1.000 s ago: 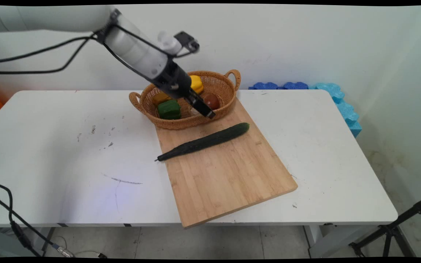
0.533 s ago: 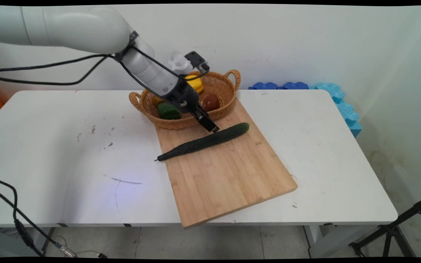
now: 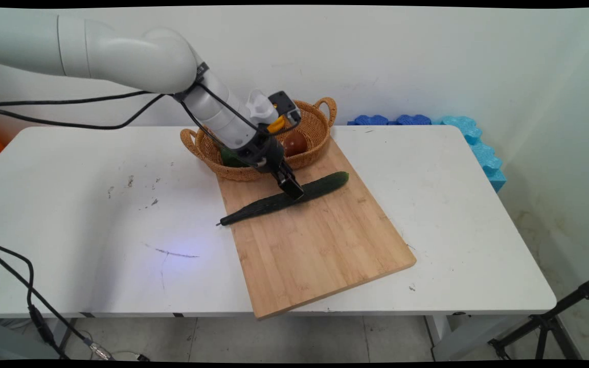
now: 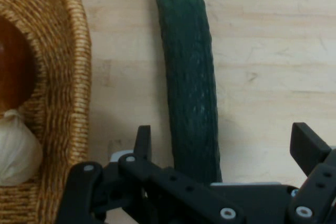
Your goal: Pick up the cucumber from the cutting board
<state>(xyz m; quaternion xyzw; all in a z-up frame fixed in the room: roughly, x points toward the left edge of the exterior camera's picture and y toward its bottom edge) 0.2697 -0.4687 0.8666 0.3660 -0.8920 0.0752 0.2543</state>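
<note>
Claw (image 4: 223, 150) spread astride the cucumber (image 4: 190, 87) on the cutting board (image 3: 320, 240).
Risk: the round cucumber may roll from an uneven squeeze; the left finger (image 4: 142, 142) sits near the basket (image 4: 65, 103), apparently clear.

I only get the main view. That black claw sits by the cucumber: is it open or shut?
Observer: Open. In the hand view the gripper has one finger on either side of the cucumber.
Operator: Is it pinching it?
Observer: No. Bare board shows between the fingers and the cucumber's sides.
Operator: Does the arm hide anything in the basket from me?
Observer: Yes, a garlic bulb lies in the basket, right beside the brown-red round thing.
</note>
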